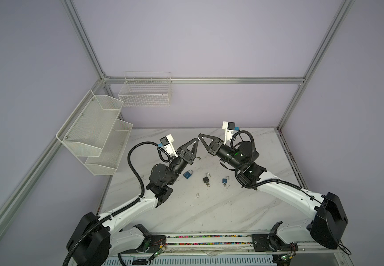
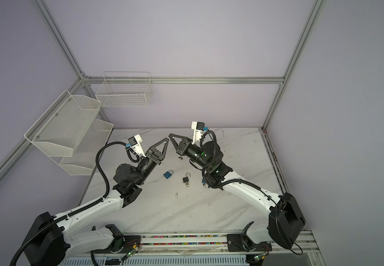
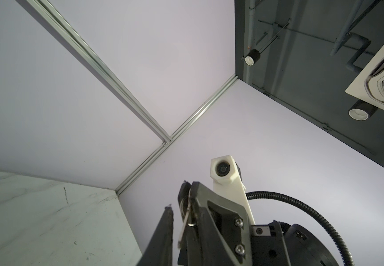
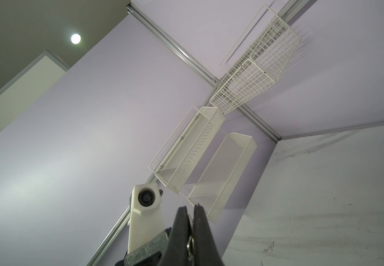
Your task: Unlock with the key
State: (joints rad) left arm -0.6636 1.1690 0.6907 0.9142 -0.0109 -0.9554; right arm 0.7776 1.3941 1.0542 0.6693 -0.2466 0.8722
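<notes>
Silver metal key [image 3: 184, 224] on a small ring hangs pinched between the pressed-together jaws of the right gripper [image 1: 200, 136], high above the white marble table [image 1: 209, 207]. The left gripper [image 1: 195, 139] meets it tip to tip, its jaws narrow; I cannot tell whether they grip. Two blue padlocks [image 1: 187, 175] and a black padlock [image 1: 206, 179] lie on the table below.

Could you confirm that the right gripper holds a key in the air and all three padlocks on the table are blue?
Not quite: the middle padlock is black; only the left padlock and the right padlock are blue, as a top view shows. The right gripper does hold a key in the air.
</notes>
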